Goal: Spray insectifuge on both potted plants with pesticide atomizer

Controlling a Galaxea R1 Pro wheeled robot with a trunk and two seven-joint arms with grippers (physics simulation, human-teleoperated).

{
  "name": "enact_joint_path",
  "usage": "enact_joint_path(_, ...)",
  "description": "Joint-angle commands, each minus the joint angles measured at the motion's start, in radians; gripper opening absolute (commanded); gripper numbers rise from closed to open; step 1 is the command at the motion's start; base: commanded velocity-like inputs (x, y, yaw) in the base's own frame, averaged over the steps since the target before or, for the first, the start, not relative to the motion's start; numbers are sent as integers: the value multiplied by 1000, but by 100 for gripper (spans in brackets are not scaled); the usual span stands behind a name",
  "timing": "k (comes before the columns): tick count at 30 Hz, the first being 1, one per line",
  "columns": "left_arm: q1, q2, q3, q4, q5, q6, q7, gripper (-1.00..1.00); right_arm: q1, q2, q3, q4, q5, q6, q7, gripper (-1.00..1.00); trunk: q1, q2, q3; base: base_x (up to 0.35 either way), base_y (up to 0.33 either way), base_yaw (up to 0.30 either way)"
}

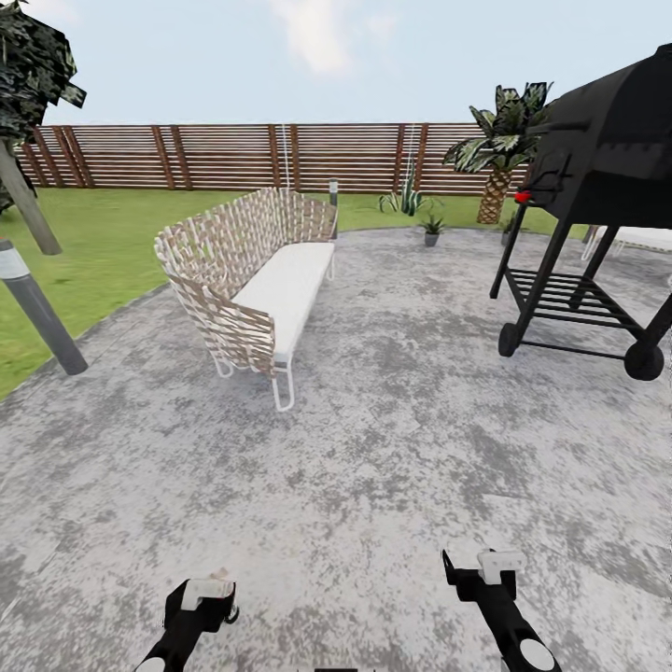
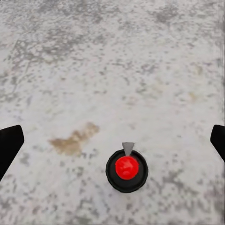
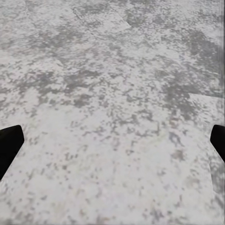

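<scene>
- Two grippers show at the near edge of the head view, both on the near side of the wicker bench [image 1: 266, 280] and well apart from it, over the stone patio [image 1: 373, 448].
- Left gripper [image 1: 207, 597]: in its wrist view the dark fingers [image 2: 9, 145] stand at opposite borders, spread wide, gripping nothing.
- Right gripper [image 1: 485, 567]: fingers [image 3: 9, 145] likewise spread wide, with bare speckled stone between them.
- One round dark item [image 2: 126, 169] lies between the left fingers, touching neither. It has a red centre and a small grey pointed tip.
- The item is seen end-on, so any long axis runs along the camera's line toward the stone. Whether it is the pesticide atomizer cannot be told.
- One potted plant [image 1: 431, 227] stands upright in a small grey pot beyond the bench's far end, at the patio's far rim.
- A striped agave [image 1: 407, 198] rises just behind that plant, on the lawn [image 1: 103, 243].
- A black grill [image 1: 597, 177] on a wheeled stand sits to the right of the bench, well apart from it.
- A palm [image 1: 499, 159] stands beyond the grill.
- A slatted wooden fence [image 1: 233, 154] runs behind the bench.
- A grey post [image 1: 39, 313] leans at the lawn's edge, left of the bench.
</scene>
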Motion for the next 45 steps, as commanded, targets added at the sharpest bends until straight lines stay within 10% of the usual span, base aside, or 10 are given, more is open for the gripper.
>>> enact_joint_path(1,0,0,0,0,-5,-4,0,100,0,0,0,1,0,-3,0,100,0,0,-1,0,-123,0)
enact_joint_path(12,2,1,0,-6,-4,-10,0,100,0,1,-2,1,0,-3,-2,100,1,-1,-9,0,-23,0)
enact_joint_path(45,1,4,11,6,-4,-63,1,100,0,2,-3,2,0,-3,-4,100,16,-8,-186,0,0,0)
